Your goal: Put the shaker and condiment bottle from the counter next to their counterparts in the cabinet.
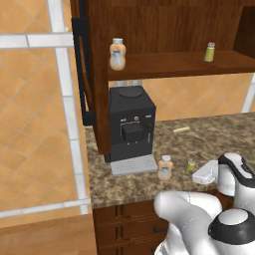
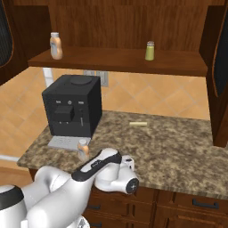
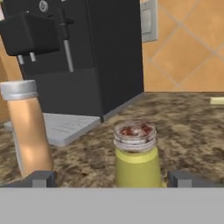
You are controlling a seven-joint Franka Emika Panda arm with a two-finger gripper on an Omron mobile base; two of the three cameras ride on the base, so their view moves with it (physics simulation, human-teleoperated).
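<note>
The end effector (image 3: 109, 177) is spread wide with nothing between its tips but the tiny yellow-green cylindrical shaker with a grey-silver cap (image 3: 136, 154), which stands upright on the speckled brown-and-tan granite tabletop (image 1: 199, 139), not yet touched; the main risk, as I judge it, is that one tip clips the small peach-orange condiment bottle with a pale cap (image 3: 27, 127) just to the shaker's left and tips it, since the two stand near each other; a pinch set too high could also slip on the cap. The black boxy coffee machine (image 1: 131, 122) with its grey drip tray (image 1: 133, 165) sits just behind both, limiting a far approach; a pale stick (image 2: 138, 124) lies well apart, further back. The matching bottle (image 1: 117, 54) and matching shaker (image 1: 210, 52) stand well apart on the dark reddish-brown wooden cabinet shelf (image 1: 169, 67); its door (image 1: 83, 69) hangs open at the left.
</note>
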